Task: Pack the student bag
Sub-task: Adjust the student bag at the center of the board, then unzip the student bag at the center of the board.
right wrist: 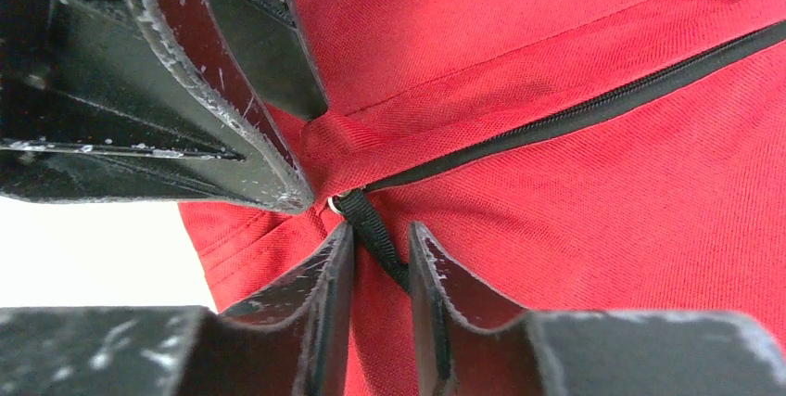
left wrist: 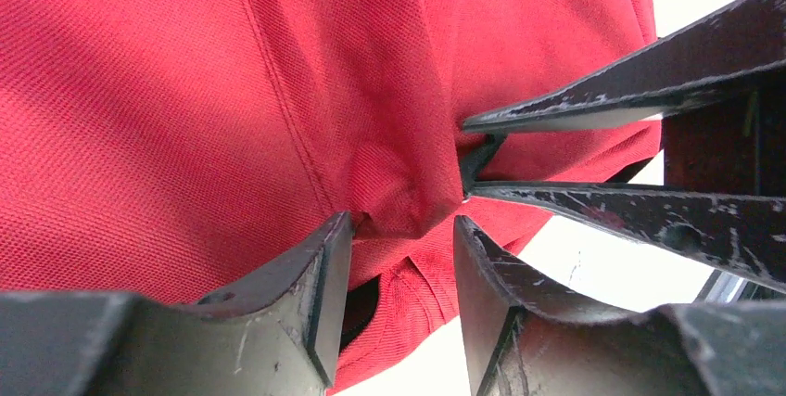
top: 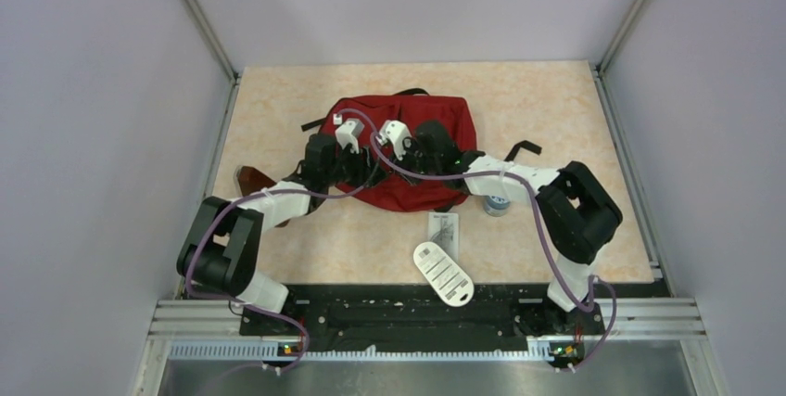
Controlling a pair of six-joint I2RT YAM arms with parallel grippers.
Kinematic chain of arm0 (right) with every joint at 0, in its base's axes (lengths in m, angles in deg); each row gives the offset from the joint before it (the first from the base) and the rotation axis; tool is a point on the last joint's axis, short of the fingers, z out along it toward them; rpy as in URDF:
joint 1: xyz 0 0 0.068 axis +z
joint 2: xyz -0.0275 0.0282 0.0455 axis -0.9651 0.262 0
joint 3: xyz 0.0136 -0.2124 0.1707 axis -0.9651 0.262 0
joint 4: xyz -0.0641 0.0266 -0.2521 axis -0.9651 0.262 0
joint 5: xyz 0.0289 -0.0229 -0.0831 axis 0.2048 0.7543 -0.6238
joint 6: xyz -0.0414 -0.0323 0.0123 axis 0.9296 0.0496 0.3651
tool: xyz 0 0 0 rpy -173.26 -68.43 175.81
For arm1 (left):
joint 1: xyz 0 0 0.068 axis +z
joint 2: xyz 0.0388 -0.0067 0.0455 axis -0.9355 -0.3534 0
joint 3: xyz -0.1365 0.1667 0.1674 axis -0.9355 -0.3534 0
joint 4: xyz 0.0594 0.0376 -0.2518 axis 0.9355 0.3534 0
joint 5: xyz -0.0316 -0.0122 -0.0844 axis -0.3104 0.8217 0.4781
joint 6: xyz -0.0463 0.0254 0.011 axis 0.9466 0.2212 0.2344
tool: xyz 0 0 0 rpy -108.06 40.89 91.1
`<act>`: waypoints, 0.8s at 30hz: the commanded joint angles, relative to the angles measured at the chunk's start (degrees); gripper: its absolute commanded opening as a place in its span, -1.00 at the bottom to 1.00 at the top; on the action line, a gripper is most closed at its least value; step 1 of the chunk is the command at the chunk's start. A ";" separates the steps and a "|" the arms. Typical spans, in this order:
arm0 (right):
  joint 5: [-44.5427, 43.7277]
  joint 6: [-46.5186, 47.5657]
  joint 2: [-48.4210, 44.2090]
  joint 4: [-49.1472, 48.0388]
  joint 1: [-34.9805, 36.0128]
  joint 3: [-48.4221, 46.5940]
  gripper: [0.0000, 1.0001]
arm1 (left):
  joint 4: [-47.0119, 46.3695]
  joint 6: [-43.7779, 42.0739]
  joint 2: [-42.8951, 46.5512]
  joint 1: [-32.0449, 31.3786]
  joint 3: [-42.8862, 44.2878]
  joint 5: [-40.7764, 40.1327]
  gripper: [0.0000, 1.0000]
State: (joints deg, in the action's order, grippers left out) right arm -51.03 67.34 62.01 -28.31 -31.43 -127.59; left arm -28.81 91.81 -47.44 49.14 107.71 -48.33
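Progress on packing is at the very start, as I read my feeds. The student bag point(top: 445, 113) lies flat on the far middle of the table point(top: 556, 108), with both arms reaching over its near edge. On the right wrist camera the black zipper point(right wrist: 575, 113) runs fully closed across the red cloth, so the bag is not open and I see nothing inside it. The left gripper point(left wrist: 403, 220) has its jaws about half open and closing at a puckered fold of red fabric beside the end of the zipper, and I take that as a coming pinch to anchor the bag. The right gripper point(right wrist: 382, 226) is narrow, its jaws either side of the black zipper pull point(right wrist: 366, 210), but a sliver of red shows next to the strap, so I judge it has not bitten yet. Loose things lie outside the bag: a brown pouch point(top: 250, 180) beside the left arm, a printed card point(top: 444, 226), a white oval tag point(top: 443, 273) near the bases, and a small round object point(top: 497, 204) under the right forearm. What is left, by my reckoning, is nearly everything: grip the pull, draw the zipper open, load the items, and close up.
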 commanded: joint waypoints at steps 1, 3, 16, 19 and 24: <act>-4.82 0.54 1.12 -3.68 0.57 -2.59 -0.64 | -4.40 -1.06 1.17 -0.88 -1.10 -0.33 -0.03; -6.22 0.20 0.79 -4.70 0.56 -2.14 -0.89 | -4.43 -1.45 1.68 -0.95 -1.63 -1.13 -0.04; -10.90 -1.72 -4.86 -3.40 0.68 -2.52 -1.00 | -4.19 -5.88 2.82 -7.11 0.56 -9.49 0.32; -10.94 -1.72 -5.37 -3.24 0.65 -2.42 -0.96 | -3.93 -5.75 1.76 -7.26 1.58 -12.43 0.35; -10.27 -1.46 -3.97 -2.29 0.64 -3.19 -0.72 | -4.89 -5.45 0.25 -7.30 2.07 -13.47 0.25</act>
State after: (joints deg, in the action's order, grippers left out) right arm -58.73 64.91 59.78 -29.34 -30.93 -127.57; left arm -30.50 88.47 -46.35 42.80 107.51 -60.68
